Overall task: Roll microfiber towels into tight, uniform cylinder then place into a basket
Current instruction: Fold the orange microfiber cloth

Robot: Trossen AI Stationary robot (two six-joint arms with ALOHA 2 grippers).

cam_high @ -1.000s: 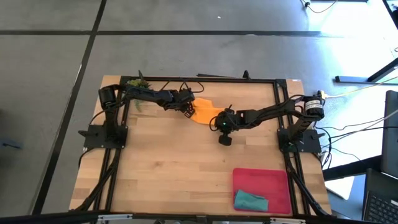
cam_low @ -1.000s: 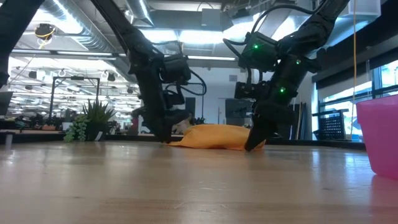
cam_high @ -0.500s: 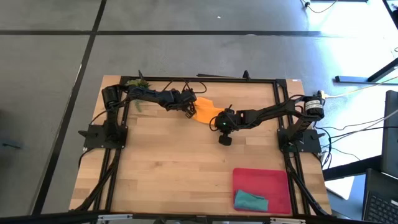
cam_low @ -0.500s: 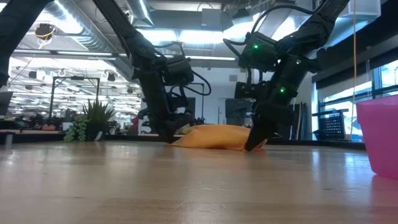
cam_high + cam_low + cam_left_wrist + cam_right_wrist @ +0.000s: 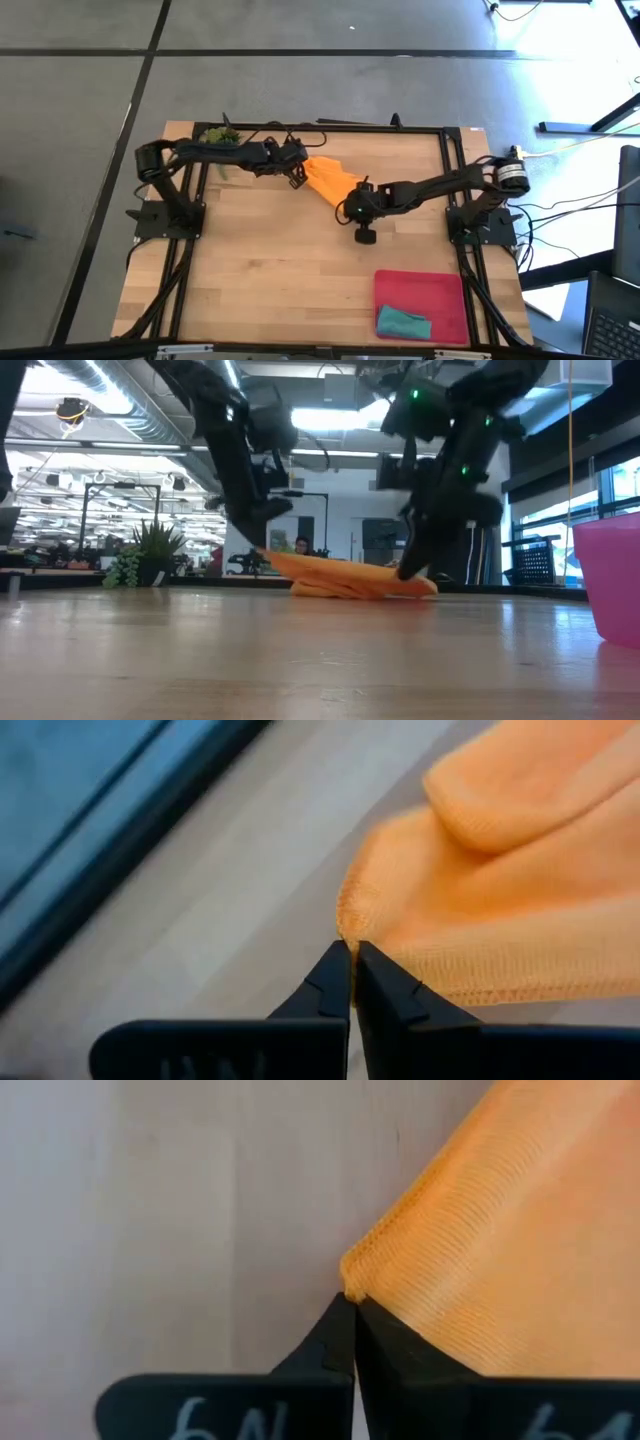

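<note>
L claw (image 5: 352, 948) just snapped shut on orange towel (image 5: 330, 179) corner; R claw (image 5: 352, 1302) pinches the opposite corner. Towel's still bunched now, far from basket (image 5: 420, 290). Not ready to roll yet, I reckon.

A bright orange towel (image 5: 328, 178) with a fine ribbed weave; a teal blue-green towel (image 5: 403, 323) inside a red-pink basket (image 5: 420, 291); a pale wooden desk (image 5: 270, 260) of light planks; black arms and black pincer fingers (image 5: 330, 985); a green plant sprig (image 5: 217, 133).
</note>
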